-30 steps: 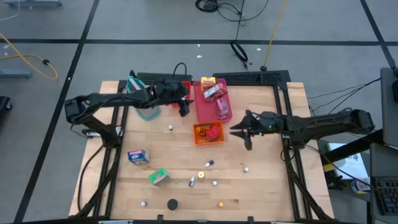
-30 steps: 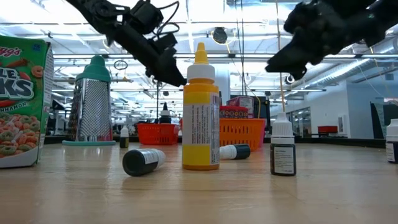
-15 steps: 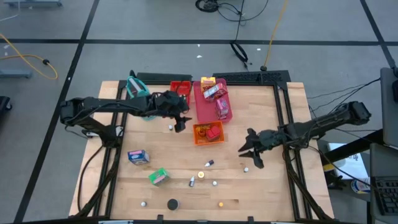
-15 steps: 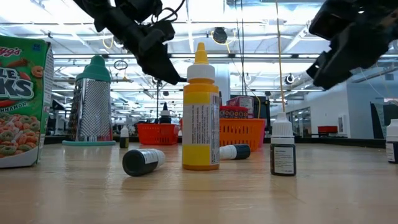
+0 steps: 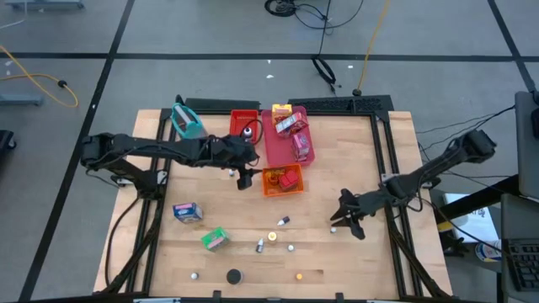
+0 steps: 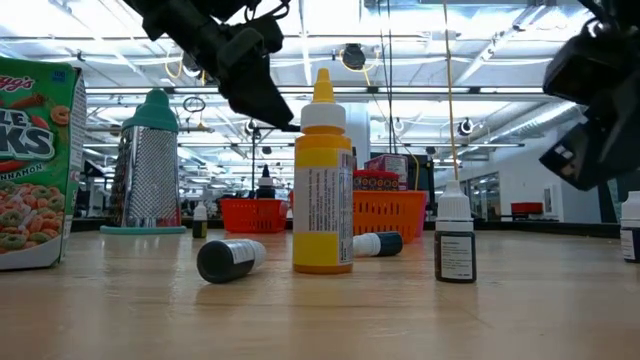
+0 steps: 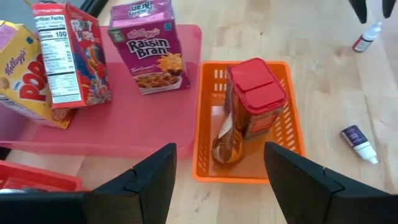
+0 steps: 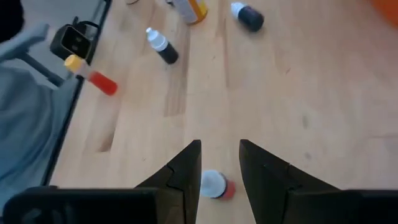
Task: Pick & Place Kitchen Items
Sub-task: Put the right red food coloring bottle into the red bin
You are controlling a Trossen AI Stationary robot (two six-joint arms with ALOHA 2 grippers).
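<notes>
Right gripper [image 8: 219,165] is poised low over the table [image 5: 362,160] near its right edge, fingers parted narrowly, nothing held. A small white-capped bottle with a red end [image 8: 216,185] is seen standing on the wood directly between the 2 fingertips in the wrist view.

Left gripper [image 7: 219,180] is held wide open and empty, hovering just beside the orange tray [image 7: 292,134], which holds a red-lidded container [image 7: 255,93]. The pink tray [image 7: 143,118] next to it carries 3 cereal boxes [image 7: 148,46].
</notes>
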